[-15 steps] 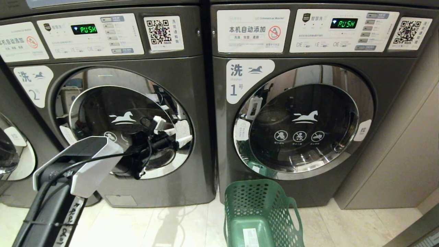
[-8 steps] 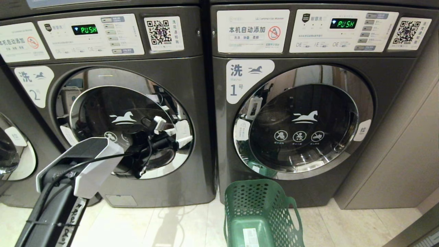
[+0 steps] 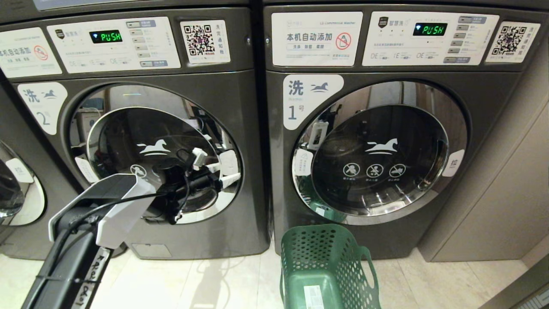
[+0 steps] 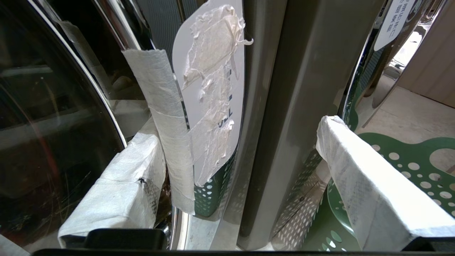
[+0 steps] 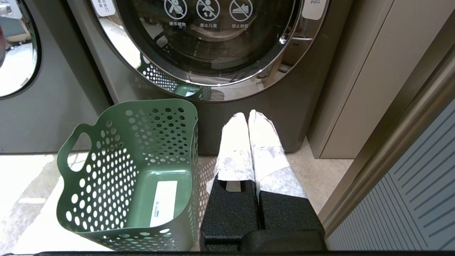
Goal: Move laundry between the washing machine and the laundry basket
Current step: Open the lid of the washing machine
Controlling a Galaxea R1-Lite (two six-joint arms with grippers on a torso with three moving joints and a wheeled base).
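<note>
Against the washing machine (image 3: 171,141) marked "2", door shut, the left gripper (image 3: 214,165) reaches level at the door's right rim, fingers spread wide and empty, one on the glass side of the taped pull tab (image 4: 209,89), one beyond. Right of that washer sits the laundry basket (image 3: 328,268), bare; no laundry shows. Beside the basket the right gripper (image 5: 249,117) hangs pinched closed.

You have a washing machine (image 3: 141,141) with a matt dark grey body, a glossy mirror-bright chrome door ring and smooth dark glass. On that ring's edge, the paper label (image 4: 213,89) is wrinkled under crinkled clear tape. The left claw (image 4: 245,170) has fingers (image 4: 121,192) wrapped in rough white cloth-like tape; the right claw (image 5: 247,121) wears the same wrap over grainy black plastic. The laundry basket (image 5: 106,199) is smooth green perforated plastic. Under it, the floor (image 3: 223,283) is pale, slightly glossy tile.
</note>
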